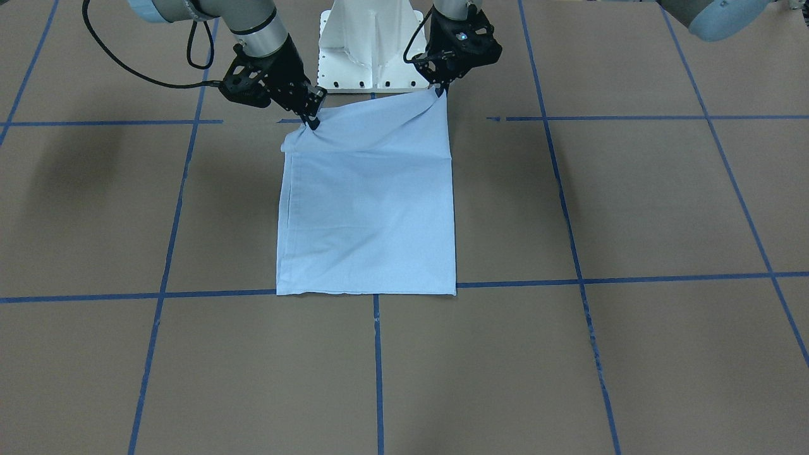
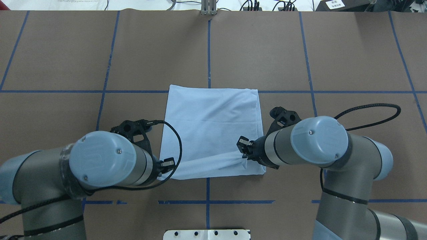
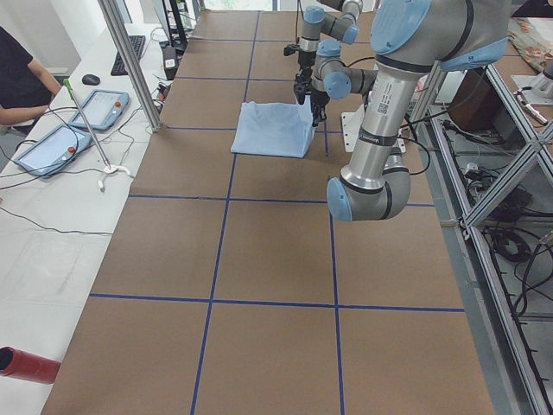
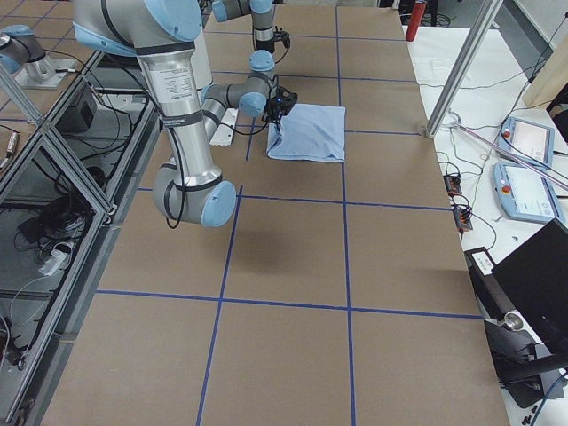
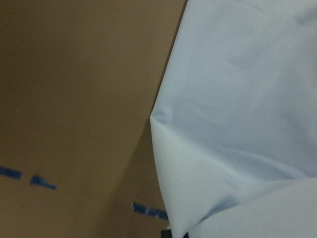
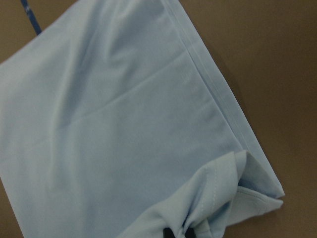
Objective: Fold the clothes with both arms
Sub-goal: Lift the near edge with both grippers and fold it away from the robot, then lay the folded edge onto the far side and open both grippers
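The light blue T-shirt (image 1: 370, 208) lies folded into a rectangle on the brown table, its print and collar hidden. It also shows in the overhead view (image 2: 211, 126), the left wrist view (image 5: 237, 99) and the right wrist view (image 6: 124, 124). My left gripper (image 1: 440, 90) is shut on the shirt's near corner on my left side, seen from overhead (image 2: 165, 165). My right gripper (image 1: 311, 120) is shut on the near edge close to the other corner (image 2: 243, 156). Fabric bunches and rises well off the table at both pinches, and the far edge lies flat.
The white pedestal (image 1: 371, 44) stands on my side of the shirt's near edge. Blue tape lines (image 2: 208, 50) grid the brown table. In the exterior left view, a person (image 3: 22, 82) and tablets (image 3: 52, 147) are at a side bench beyond the table.
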